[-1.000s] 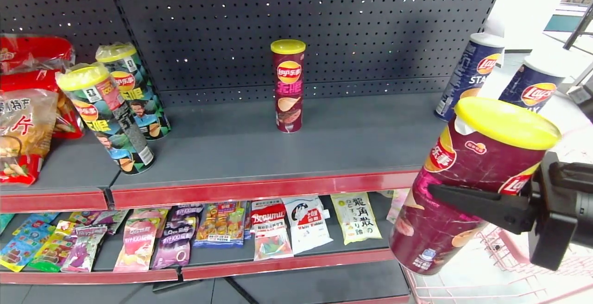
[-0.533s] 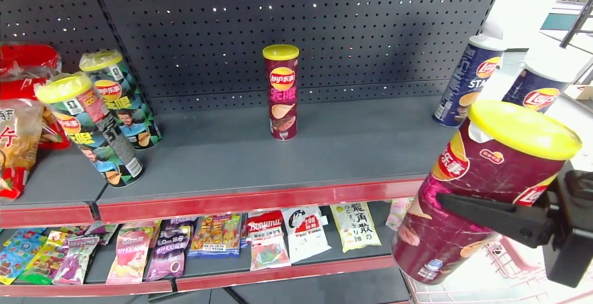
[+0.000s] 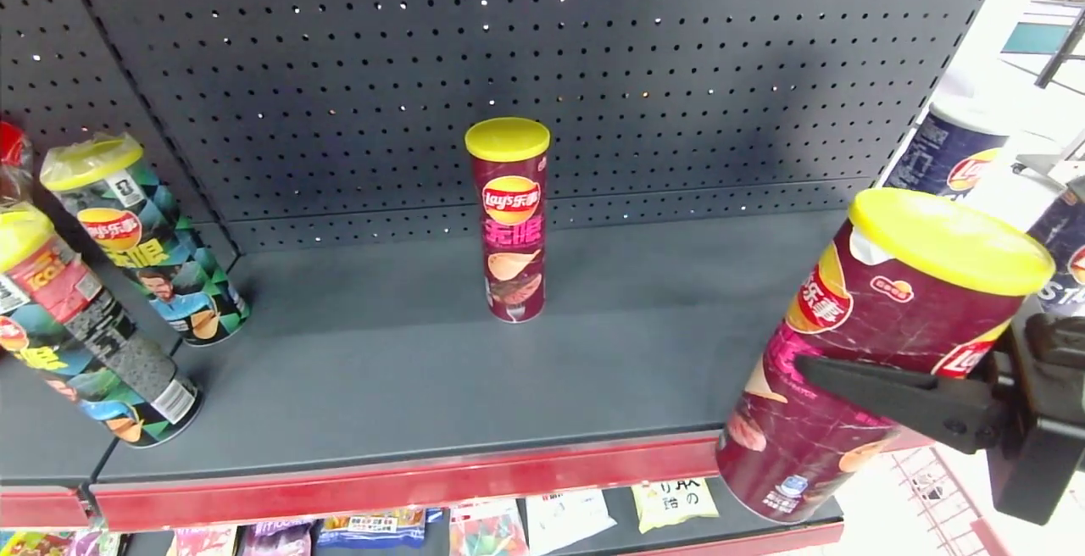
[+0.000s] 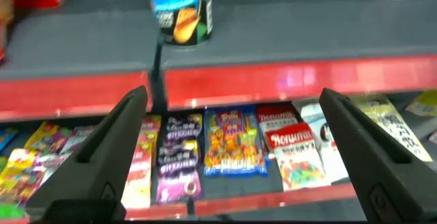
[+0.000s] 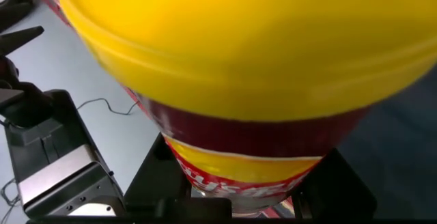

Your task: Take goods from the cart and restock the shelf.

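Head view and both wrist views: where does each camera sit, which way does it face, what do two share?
Head view: on the head, facing forward and down at the shelf; the right pincer holds a maroon can.
Left wrist view: behind the open left pincer, facing the red shelf edge and snack packets below.
Right wrist view: behind the right pincer, looking onto the can's yellow lid.
Shared: head and right wrist views both show that can.
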